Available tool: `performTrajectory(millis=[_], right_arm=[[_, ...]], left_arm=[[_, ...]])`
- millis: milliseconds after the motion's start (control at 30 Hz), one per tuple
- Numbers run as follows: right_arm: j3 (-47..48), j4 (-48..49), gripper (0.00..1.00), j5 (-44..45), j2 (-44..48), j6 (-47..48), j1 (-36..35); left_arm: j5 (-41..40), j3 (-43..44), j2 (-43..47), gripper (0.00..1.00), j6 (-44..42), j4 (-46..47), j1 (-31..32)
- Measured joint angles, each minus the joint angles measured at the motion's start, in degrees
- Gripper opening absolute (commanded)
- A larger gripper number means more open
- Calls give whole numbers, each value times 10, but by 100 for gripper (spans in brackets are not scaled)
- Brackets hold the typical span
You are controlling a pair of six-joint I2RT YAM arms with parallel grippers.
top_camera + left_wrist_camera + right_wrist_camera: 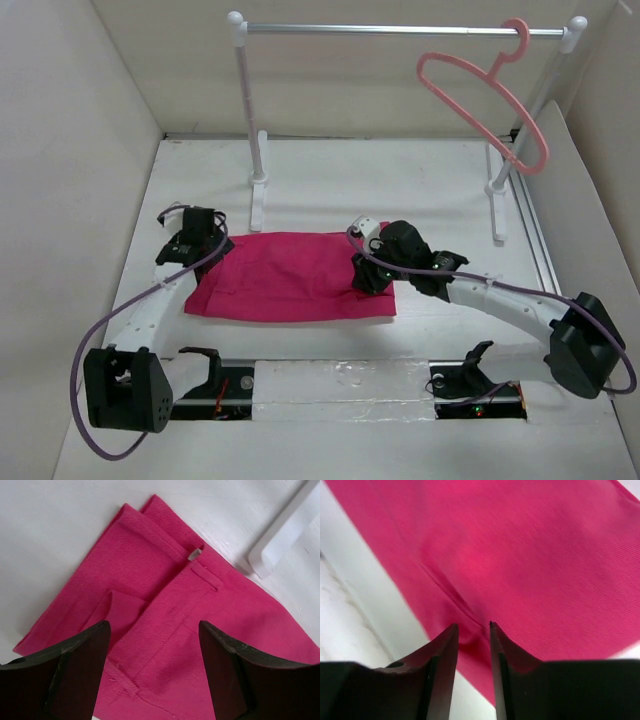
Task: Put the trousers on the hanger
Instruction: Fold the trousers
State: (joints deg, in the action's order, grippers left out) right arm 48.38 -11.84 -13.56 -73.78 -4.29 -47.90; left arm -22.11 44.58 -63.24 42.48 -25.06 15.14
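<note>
- White surface (330, 180), walled at the left, right and far sides, carrying everything listed below.
- White-and-silver garment rail (400, 30) standing across the far end, feet planted on the surface.
- Trousers (290, 275) folded into a flat magenta rectangle, lying on the middle of the surface in front of the rail and apart from its feet. Waistband end turned to the left, with a belt loop (205, 577) and a small pale tag (195, 554) just beside it.
- Hanger (480, 95), thin and pale pink, hooked over the right end of the rail, hanging tilted and well apart from the trousers.
- Right hand (473, 626) raised over the right end of the trousers near the front edge, fingers slightly open above a small ridge of cloth, with wrinkles running out from it.
- Left hand (152, 627) at the left end of the trousers over the waistband corner, fingers spread wide. Contact with the cloth not clear.
</note>
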Motion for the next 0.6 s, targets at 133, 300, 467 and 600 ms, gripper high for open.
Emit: performTrajectory(millis=[133, 300, 467, 600], right_arm=[[-47, -36, 55, 10, 37, 10, 51], [-63, -64, 55, 23, 64, 25, 82], [-63, -93, 55, 32, 47, 51, 85], [-63, -109, 55, 32, 40, 61, 85]], left_arm=[[104, -16, -2, 81, -44, 17, -116], [167, -16, -63, 84, -67, 52, -118], [179, 2, -136, 77, -81, 68, -118], [175, 21, -178, 55, -87, 82, -118]])
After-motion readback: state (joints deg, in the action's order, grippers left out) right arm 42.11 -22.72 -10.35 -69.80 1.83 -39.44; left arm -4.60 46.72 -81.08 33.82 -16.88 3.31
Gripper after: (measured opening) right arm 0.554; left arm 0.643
